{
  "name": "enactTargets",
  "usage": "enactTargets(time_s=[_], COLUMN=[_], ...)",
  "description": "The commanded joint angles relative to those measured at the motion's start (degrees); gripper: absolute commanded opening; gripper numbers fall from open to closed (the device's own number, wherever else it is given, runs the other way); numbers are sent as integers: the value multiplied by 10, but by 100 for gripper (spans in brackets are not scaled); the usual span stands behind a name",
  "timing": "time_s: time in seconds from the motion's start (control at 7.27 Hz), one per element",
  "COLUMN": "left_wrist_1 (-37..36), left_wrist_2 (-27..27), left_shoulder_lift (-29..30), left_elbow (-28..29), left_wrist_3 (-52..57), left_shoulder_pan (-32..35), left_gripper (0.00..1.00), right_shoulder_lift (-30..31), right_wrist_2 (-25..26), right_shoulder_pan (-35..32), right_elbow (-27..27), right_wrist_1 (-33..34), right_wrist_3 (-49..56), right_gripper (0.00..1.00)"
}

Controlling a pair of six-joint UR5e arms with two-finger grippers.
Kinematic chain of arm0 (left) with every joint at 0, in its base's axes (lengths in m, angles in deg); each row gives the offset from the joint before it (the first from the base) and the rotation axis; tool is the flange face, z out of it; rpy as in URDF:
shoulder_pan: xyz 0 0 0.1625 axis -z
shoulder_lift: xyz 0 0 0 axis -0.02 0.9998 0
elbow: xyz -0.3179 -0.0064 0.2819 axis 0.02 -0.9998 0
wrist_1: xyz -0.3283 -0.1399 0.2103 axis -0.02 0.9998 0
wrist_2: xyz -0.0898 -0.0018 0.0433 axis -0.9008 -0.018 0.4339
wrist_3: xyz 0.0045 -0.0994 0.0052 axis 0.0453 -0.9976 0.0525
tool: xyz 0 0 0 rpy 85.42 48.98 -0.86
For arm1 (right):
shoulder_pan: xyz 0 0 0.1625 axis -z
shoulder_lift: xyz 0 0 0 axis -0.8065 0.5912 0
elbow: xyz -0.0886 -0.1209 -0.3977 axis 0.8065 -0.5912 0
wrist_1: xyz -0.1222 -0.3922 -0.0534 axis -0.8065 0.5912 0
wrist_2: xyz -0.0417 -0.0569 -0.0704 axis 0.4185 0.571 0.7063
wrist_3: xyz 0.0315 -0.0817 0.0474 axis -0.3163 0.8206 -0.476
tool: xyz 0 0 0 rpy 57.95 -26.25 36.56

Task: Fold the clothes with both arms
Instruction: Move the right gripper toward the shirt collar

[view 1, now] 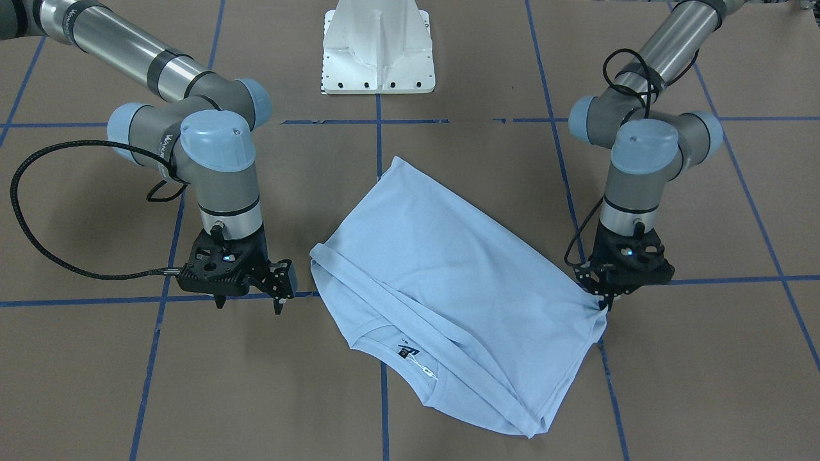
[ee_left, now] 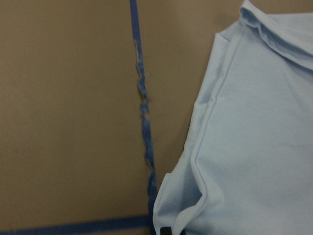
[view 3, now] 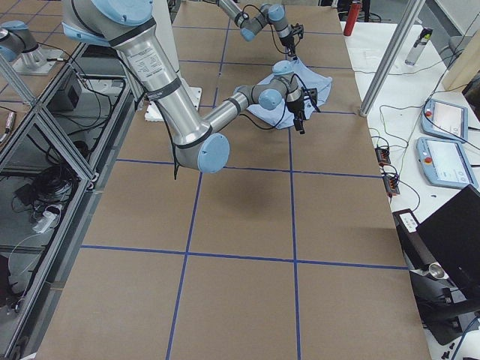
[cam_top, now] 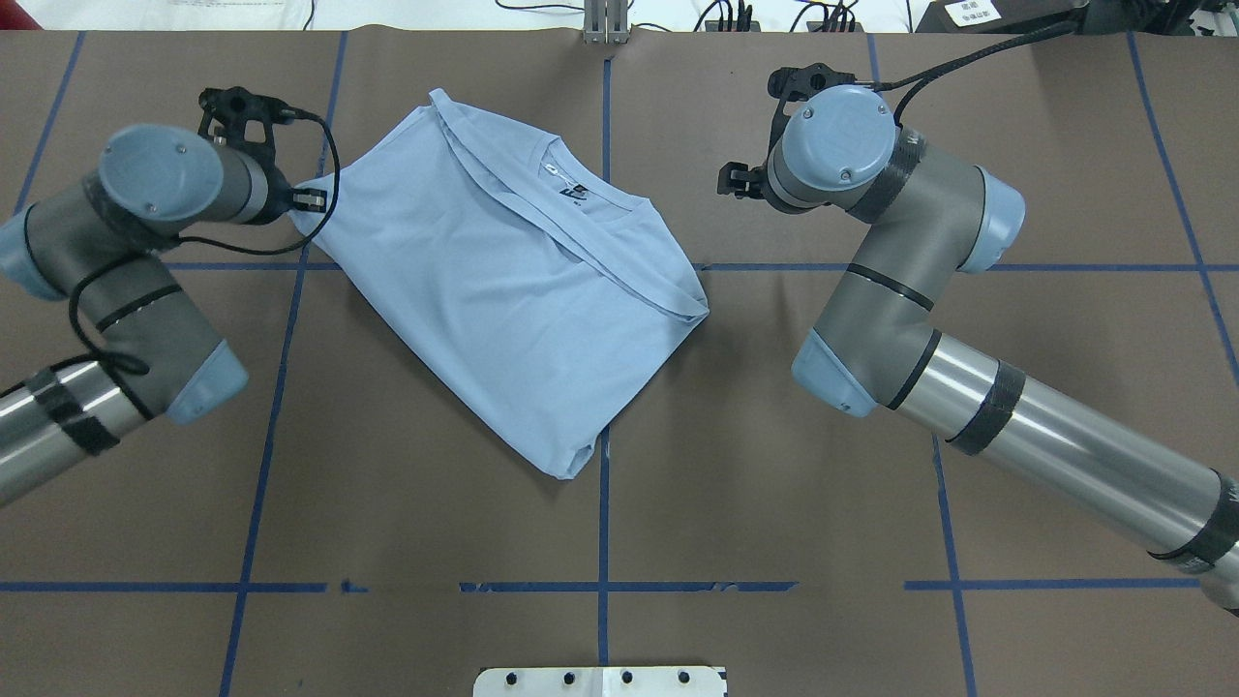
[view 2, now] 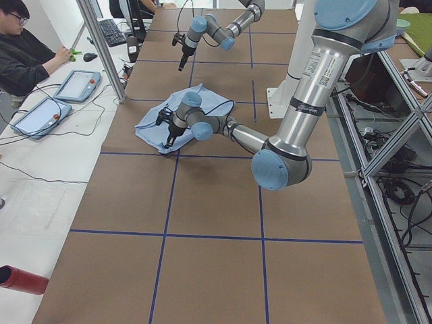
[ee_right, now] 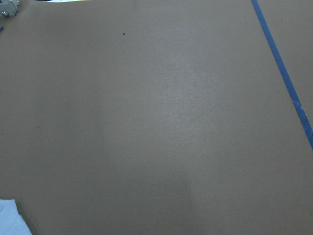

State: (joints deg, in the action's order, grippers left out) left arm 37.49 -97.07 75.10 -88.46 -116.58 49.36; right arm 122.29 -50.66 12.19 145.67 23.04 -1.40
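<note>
The clothes, one light blue T-shirt, lie folded at a slant in the middle of the brown table, with the neckline and dark neck label facing up. My left gripper is shut on a bunched corner of the shirt at its edge. The left wrist view shows that folded edge close up. My right gripper hangs open just above the table, a short gap from the shirt's opposite side and holding nothing. Only a sliver of the shirt appears in the right wrist view.
The white pedestal base stands at the robot's side of the table. Blue tape lines cross the brown surface. A person sits at a side bench with tablets. A red cylinder lies near that bench's end.
</note>
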Motion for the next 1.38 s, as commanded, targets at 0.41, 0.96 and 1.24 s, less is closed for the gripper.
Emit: enactTargets(time_s=[0.41,0.96,1.24], left_wrist_1=[133,132,133], left_wrist_2=[-4,-14,-52], left_shoulder_lift=[72,30,30], left_elbow=[143,44,41], left_wrist_3=[34,12,-17], left_shoulder_pan=[44,37,36], left_gripper=[100,100,100], right_shoulder_lift=[1,-71,-167], right_wrist_2=[7,56,60], right_shoulder_pan=[12,55,71], right_elbow=[13,-66,-184], right_wrist_1=[-63,-136,-132], right_wrist_3=[-11,-102,-145], right_gripper=[100,100,80])
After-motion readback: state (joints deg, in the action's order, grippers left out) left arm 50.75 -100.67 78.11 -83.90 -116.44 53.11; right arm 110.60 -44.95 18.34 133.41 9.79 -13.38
